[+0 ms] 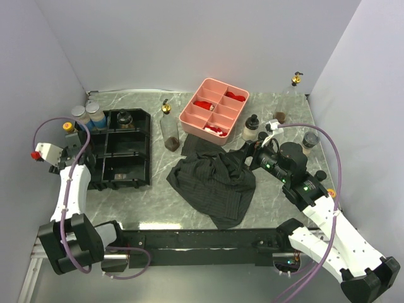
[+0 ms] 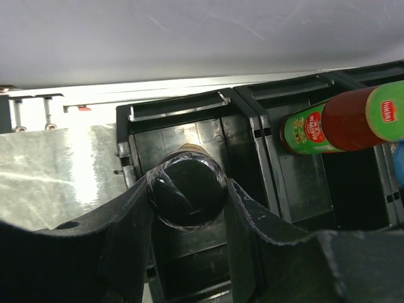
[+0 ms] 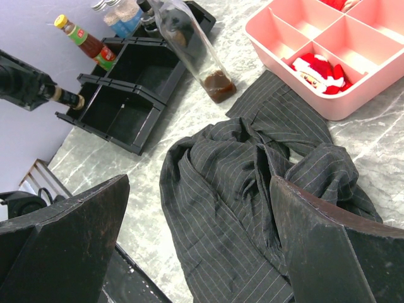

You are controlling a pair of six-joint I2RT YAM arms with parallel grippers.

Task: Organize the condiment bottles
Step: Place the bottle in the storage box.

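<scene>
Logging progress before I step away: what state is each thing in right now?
left hand, shut on black-capped bottle
right hand, open, empty
red sauce bottle, capped, standing in black tray
tall clear bottle, upright, nearly empty
cloth, crumpled
pink tray, partly filled

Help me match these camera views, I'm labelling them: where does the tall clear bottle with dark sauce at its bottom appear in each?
Top external: the tall clear bottle stands centre-back, between the black divided tray and the pink tray.
Left wrist: not in it.
Right wrist: the tall clear bottle slants across top centre, sauce end lowest.
Shared landmark: the black divided tray, seen in all three views.
</scene>
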